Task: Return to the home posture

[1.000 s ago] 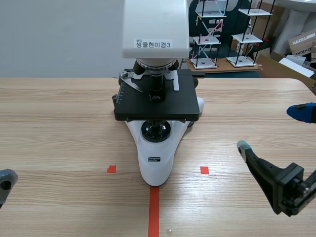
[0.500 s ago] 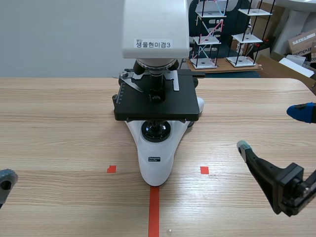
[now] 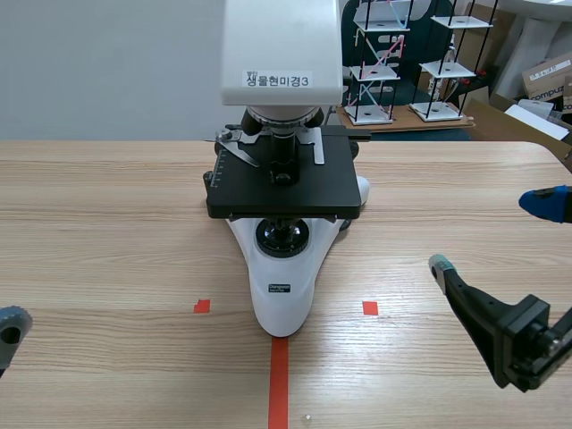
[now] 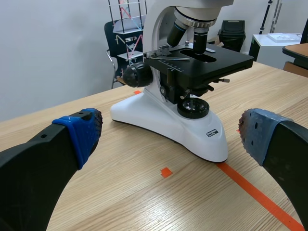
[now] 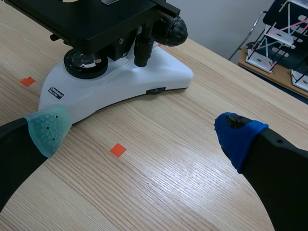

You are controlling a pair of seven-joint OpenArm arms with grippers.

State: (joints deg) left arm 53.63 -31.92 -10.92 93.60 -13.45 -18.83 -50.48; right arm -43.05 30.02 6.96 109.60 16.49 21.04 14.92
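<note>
Right gripper [image 3: 492, 235] gaped over the table's [image 3: 107, 232] near right, fingers slanting up-table toward the microscope [image 3: 282, 277]; left gripper [image 3: 9, 329] was cropped, one tip showing. Left wrist: it [image 4: 171, 130] spread wide, facing the microscope's [image 4: 163, 114] flank. Right wrist: fingers parted, microscope base [image 5: 126, 81] ahead.

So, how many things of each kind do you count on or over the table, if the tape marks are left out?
Microscope: 1
Grippers: 2 (left gripper, right gripper), both open and holding nothing
Total: 3
</note>
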